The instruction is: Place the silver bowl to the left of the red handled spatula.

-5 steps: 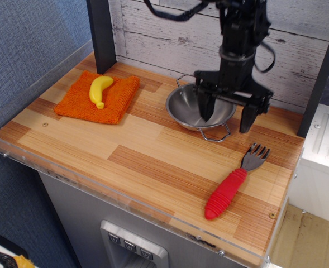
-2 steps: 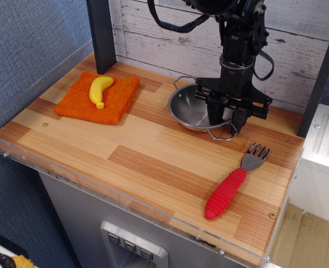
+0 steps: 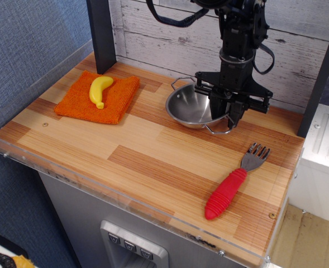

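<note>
The silver bowl (image 3: 191, 107) is at the back middle of the wooden table, tilted, its right side raised off the surface. My black gripper (image 3: 224, 113) comes straight down and is shut on the bowl's right rim, one finger inside and one outside. A wire loop handle (image 3: 219, 130) hangs below the grip. The red handled spatula (image 3: 229, 186) lies at the front right, grey pronged head pointing away, apart from the bowl.
An orange cloth (image 3: 100, 97) with a yellow banana (image 3: 100, 89) lies at the back left. A black post (image 3: 101, 33) stands behind it. A clear plastic rim (image 3: 125, 195) edges the table. A white plank wall is behind.
The gripper came down over the bowl's right rim and closed on it. The bowl has since lifted on its right side and shifted slightly left.
</note>
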